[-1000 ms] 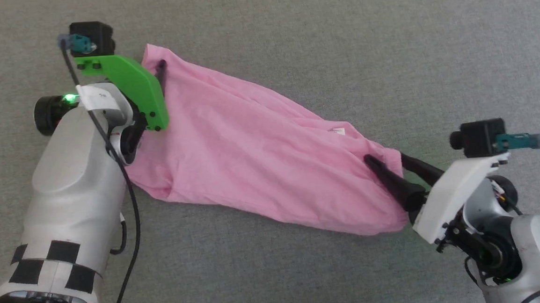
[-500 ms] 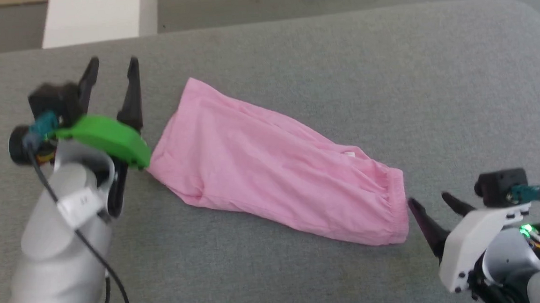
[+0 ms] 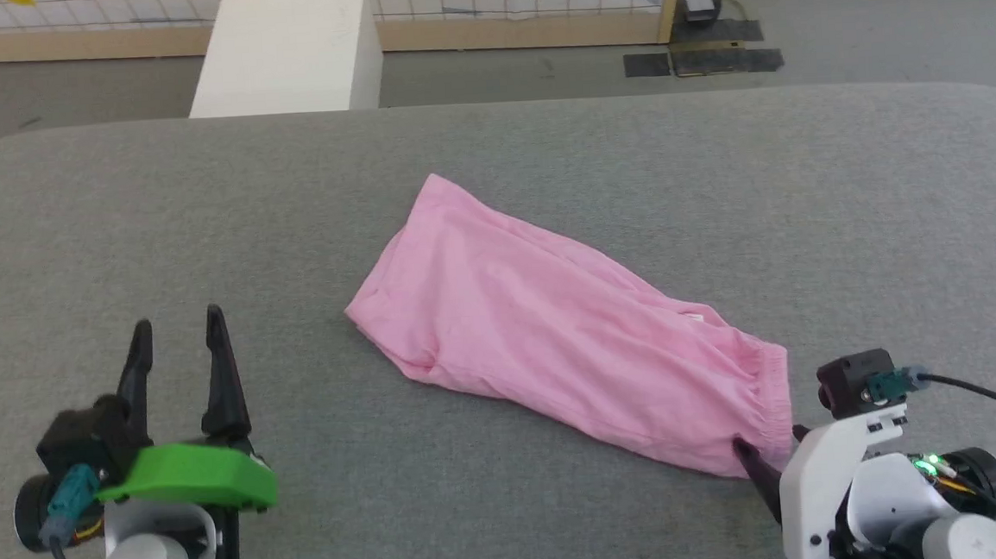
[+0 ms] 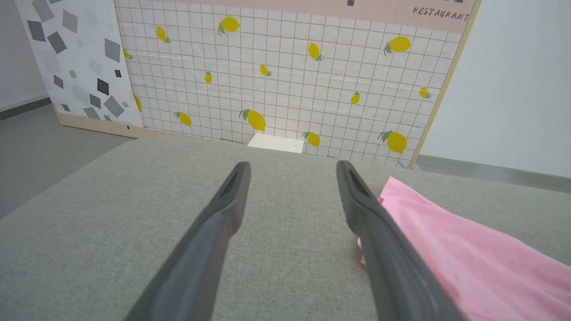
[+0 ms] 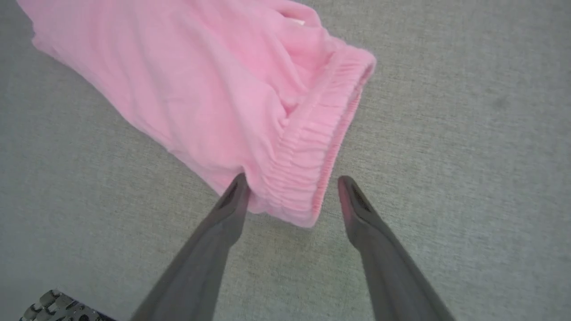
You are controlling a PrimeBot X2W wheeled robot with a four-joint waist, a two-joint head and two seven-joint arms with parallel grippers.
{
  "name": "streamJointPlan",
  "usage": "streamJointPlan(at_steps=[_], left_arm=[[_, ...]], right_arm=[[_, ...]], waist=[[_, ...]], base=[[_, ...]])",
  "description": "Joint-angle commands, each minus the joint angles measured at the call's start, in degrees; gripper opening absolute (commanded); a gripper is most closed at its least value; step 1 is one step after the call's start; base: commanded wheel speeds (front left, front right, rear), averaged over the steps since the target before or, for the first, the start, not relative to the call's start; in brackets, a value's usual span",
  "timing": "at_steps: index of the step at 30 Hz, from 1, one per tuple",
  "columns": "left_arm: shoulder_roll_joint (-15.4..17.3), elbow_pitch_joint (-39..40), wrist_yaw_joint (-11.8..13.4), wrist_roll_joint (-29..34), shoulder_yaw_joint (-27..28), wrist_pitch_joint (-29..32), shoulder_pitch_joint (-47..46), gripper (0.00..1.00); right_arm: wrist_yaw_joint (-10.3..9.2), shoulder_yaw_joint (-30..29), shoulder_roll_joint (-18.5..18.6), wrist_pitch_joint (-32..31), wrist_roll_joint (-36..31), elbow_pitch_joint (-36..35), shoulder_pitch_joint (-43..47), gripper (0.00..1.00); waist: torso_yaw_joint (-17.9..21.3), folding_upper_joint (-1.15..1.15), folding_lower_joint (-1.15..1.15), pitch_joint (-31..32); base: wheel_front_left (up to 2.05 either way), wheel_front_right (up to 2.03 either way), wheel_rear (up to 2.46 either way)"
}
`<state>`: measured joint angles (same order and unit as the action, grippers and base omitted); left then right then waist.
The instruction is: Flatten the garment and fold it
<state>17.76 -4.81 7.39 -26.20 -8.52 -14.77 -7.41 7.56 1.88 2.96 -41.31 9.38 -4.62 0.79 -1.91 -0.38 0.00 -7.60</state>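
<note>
Garment [image 3: 571,344] lies flat and diagonal on the grey bench [image 3: 115,234], probably laid out so that it is ready for folding. Both pairs of fingers are open and hold nothing. The waistband [image 5: 308,147] corner shows between the 2 right fingers [image 5: 225,220]. The left fingers [image 3: 221,374] stand well apart from the leg end.

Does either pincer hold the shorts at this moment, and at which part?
Nothing is held. The right pincer stands open at the waistband corner of the shorts; the left pincer is open, apart from them.
</note>
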Motion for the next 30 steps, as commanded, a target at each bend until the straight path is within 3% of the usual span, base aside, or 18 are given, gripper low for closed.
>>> streamJointPlan(at_steps=[1, 13, 14, 15, 21, 30], left_arm=[[-0.5, 1.1, 0.4, 0.3, 0.4, -0.2, 2.0, 1.00], [-1.8, 1.2, -0.3, -0.3, -0.4, -0.2, 4.3, 1.00], [-1.7, 1.0, -0.4, -0.3, -0.5, 0.0, 4.4, 1.00], [-1.7, 0.8, -0.5, -0.4, -0.6, 0.1, 4.5, 1.00], [-1.0, -0.6, -1.3, -1.6, -1.6, 4.7, 2.7, 1.00], [-1.5, -8.2, -2.5, -4.5, -6.7, 25.2, -13.0, 1.00]], right_arm=[[-0.08, -0.6, -0.1, 1.0, -0.9, 2.7, -2.4, 1.00], [-0.08, -1.2, -0.1, 0.8, -3.1, 17.1, -6.4, 1.00], [-0.08, -1.0, -0.1, 0.7, -2.8, 17.5, -6.5, 0.35], [-0.08, -0.8, -0.1, 1.1, -2.5, 17.7, -6.6, 0.02], [-0.08, -0.6, -0.1, 2.7, -1.6, 17.6, -7.7, 0.00], [-0.08, 0.8, -0.1, 3.7, -0.5, 15.5, -9.9, 0.00]], waist=[[-1.3, 0.38, 0.00, -0.3], [-2.3, 0.38, 0.00, -0.8], [-2.2, 0.38, 0.00, -0.8], [-2.1, 0.38, 0.00, -0.7], [-1.2, 0.38, 0.00, -0.7], [0.6, 0.38, 0.00, -3.5]], base=[[0.00, 0.00, 0.00], [0.00, 0.00, 0.00], [0.00, 0.00, 0.00], [0.00, 0.00, 0.00], [0.00, 0.00, 0.00], [0.00, 0.00, 0.00]])
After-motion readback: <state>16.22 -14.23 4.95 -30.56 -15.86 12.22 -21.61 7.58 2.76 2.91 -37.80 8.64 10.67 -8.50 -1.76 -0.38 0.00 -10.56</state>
